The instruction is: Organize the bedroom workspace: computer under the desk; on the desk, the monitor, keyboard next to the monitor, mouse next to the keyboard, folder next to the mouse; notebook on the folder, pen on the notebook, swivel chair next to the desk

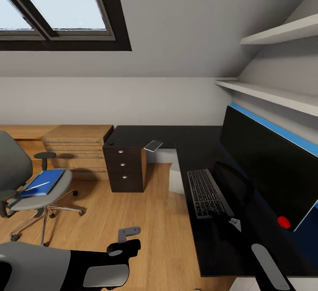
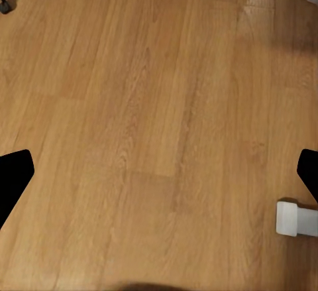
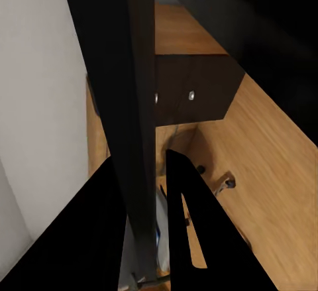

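1. Resting on the swivel chair (image 1: 42,194) seat is the blue folder (image 1: 43,182); the keyboard (image 1: 206,192) is held above the black desk (image 1: 194,145) beside the monitor (image 1: 269,167).
2. Left gripper (image 2: 159,178) hangs over wood floor (image 2: 146,105), fingers spread wide.
3. Right gripper (image 3: 149,205) apparently straddles the keyboard; I cannot tell its state.

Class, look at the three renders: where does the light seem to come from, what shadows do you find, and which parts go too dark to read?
Head view: skylight bright, swivel chair shadows the floor. Left wrist view: evenly lit floor. Right wrist view: end effector fingers pure black silhouettes, detail lost.
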`<state>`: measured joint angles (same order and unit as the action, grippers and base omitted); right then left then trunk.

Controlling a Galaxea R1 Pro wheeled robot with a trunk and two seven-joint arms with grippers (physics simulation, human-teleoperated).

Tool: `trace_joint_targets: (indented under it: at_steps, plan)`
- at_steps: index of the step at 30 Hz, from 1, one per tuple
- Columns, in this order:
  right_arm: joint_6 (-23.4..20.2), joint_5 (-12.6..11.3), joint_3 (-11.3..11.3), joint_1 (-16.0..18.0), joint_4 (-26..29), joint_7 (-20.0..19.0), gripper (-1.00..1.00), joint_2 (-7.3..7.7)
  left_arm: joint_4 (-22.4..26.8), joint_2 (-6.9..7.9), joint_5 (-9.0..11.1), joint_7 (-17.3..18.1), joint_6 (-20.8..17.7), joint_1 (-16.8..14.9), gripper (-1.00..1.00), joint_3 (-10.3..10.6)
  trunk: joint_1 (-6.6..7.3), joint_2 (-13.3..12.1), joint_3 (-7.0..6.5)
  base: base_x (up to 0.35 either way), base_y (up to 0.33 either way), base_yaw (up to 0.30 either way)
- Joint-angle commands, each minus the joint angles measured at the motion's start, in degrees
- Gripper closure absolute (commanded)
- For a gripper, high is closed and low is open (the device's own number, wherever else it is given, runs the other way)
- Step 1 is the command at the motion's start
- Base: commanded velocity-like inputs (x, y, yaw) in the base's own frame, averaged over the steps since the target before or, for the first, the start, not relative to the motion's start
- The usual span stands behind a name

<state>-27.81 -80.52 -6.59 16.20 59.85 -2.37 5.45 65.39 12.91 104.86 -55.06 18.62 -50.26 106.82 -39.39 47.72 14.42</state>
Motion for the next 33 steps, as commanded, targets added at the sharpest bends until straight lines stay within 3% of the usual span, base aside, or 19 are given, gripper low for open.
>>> trace_joint_targets:
  at_steps: [1, 33]
  plan:
    - [-0.3, -0.1, -0.1, 0.1, -0.1, -0.3, 1.00, -0.02, 0.1, 0.01, 0.3, 0.0, 0.3, -0.1, -1.00, 0.1, -0.01, 0.1, 0.08, 0.000, 0.000, 0.000]
    - [-0.2, 0.1, -0.1, 0.2, -0.5, -0.2, 1.00, 0.26, 0.1, 0.03, 0.4, 0.0, 0.3, -0.1, -1.00, 0.1, -0.01, 0.1, 0.08, 0.098, -0.035, 0.000]
